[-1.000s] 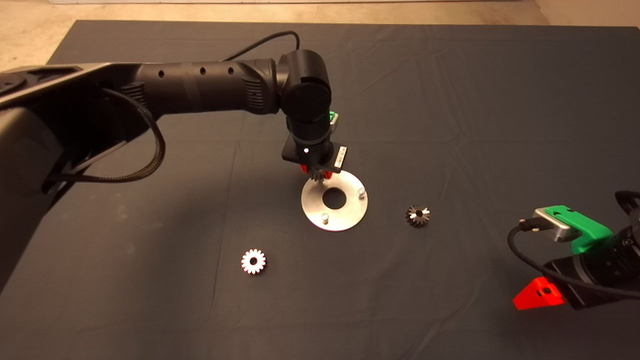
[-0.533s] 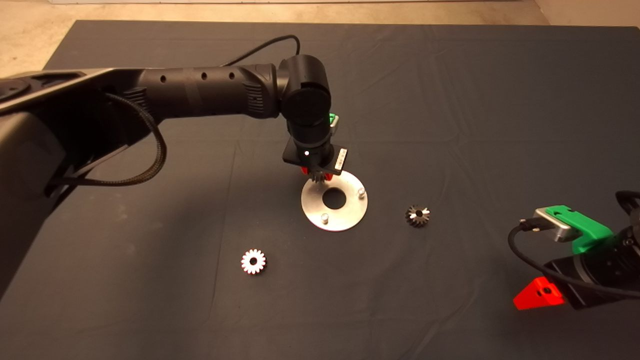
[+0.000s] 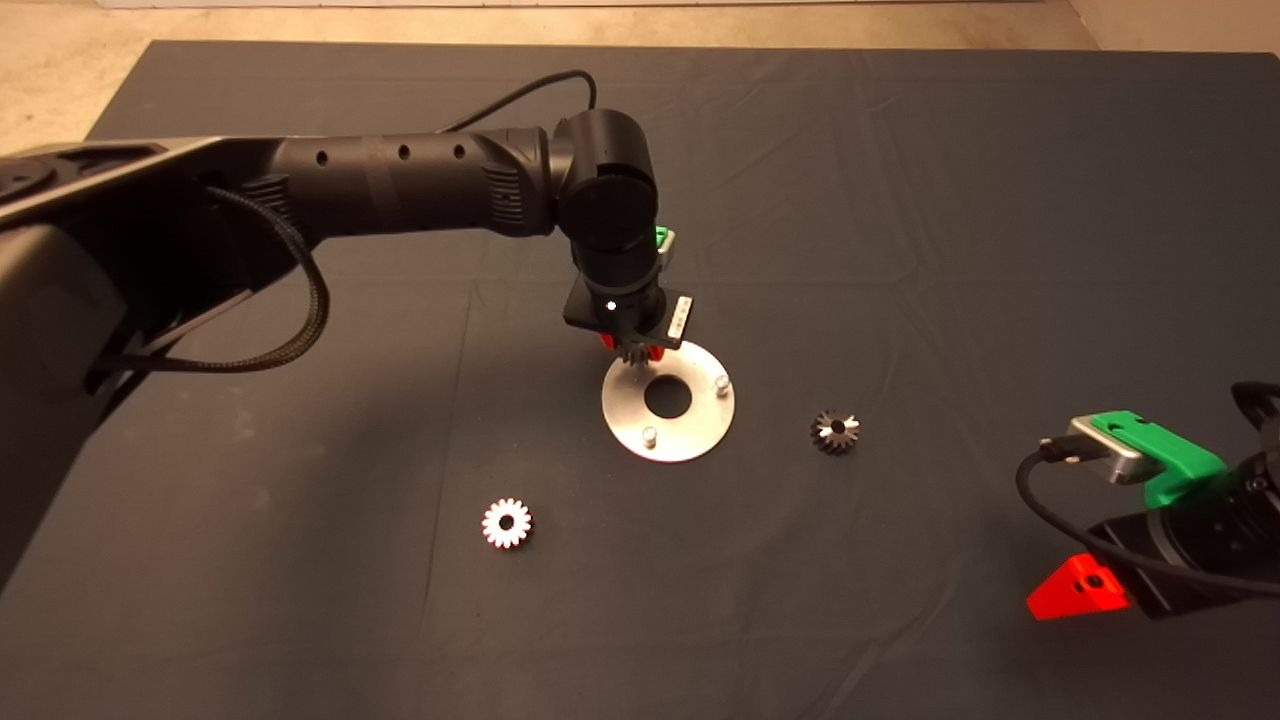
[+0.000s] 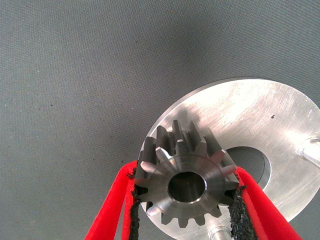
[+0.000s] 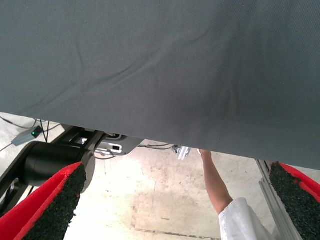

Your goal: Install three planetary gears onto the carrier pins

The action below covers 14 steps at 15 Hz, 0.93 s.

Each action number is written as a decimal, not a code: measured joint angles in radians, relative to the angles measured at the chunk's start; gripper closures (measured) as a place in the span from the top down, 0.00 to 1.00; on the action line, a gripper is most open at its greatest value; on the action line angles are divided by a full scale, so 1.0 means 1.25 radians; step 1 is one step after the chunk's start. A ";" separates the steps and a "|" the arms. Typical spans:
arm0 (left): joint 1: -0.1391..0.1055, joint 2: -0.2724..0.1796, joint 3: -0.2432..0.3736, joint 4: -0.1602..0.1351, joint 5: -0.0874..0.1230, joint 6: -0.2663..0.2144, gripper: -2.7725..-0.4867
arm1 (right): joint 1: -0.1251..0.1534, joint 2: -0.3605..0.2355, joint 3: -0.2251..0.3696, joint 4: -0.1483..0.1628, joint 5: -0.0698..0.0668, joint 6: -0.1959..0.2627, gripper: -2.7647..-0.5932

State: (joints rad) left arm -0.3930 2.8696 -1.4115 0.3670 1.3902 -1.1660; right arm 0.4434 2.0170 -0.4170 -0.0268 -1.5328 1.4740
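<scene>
Dark mat [image 3: 900,200]: first gear over the disc [image 3: 690,440].
Left gripper [image 4: 186,200] pinches a gear [image 4: 186,172] flat above the disc's rim, likely lining its bore onto a pin; right gripper [image 5: 175,200] waits spread.

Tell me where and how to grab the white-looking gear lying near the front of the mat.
Grip the bright gear across its toothed rim, on two opposite sides, coming straight down from above. It lies flat with its central hole facing up and open mat all round, so an open claw should straddle it freely.
</scene>
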 joint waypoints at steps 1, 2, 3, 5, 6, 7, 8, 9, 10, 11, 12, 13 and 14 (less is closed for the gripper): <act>0.000 -0.002 0.000 0.000 0.000 0.000 0.24 | 0.000 0.000 0.000 0.000 0.000 0.000 0.99; -0.001 -0.003 0.001 0.000 -0.001 0.000 0.24 | 0.000 0.000 0.000 0.000 0.000 0.000 0.99; 0.000 -0.004 0.002 0.000 -0.001 -0.001 0.24 | 0.000 0.000 0.000 0.000 0.000 0.000 0.99; 0.000 -0.005 0.003 0.000 -0.001 -0.005 0.30 | 0.000 0.000 0.000 0.000 0.000 0.000 0.99; -0.001 -0.006 0.003 0.000 -0.001 -0.005 0.30 | 0.000 0.000 0.000 0.000 0.000 0.000 0.99; 0.000 -0.009 0.004 0.000 -0.002 -0.005 0.30 | 0.000 0.000 0.000 0.000 0.000 0.000 0.99; -0.001 -0.011 0.004 0.000 -0.002 -0.006 0.34 | 0.000 0.000 0.000 0.000 0.000 0.000 0.99; 0.000 -0.013 0.004 0.000 -0.003 -0.006 0.36 | 0.000 0.000 0.000 0.000 0.000 0.000 0.99; -0.001 -0.014 0.005 0.000 -0.003 -0.006 0.36 | 0.000 0.000 0.000 0.000 0.000 0.000 0.99; -0.001 -0.015 0.009 0.000 -0.003 -0.006 0.38 | 0.000 0.000 0.000 0.000 0.000 0.000 0.99; -0.001 -0.020 0.020 0.000 -0.002 -0.012 0.42 | 0.000 0.000 0.000 0.000 0.000 0.000 0.99; -0.001 -0.028 0.040 0.000 -0.001 -0.024 0.43 | 0.000 0.000 0.000 0.000 0.000 0.000 0.99; -0.002 -0.038 0.070 0.000 -0.001 -0.046 0.43 | 0.000 0.000 0.000 0.000 0.000 0.000 0.99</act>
State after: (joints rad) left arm -0.3957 2.8226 -1.3235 0.3670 1.3894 -1.2238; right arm 0.4434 2.0170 -0.4170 -0.0269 -1.5328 1.4738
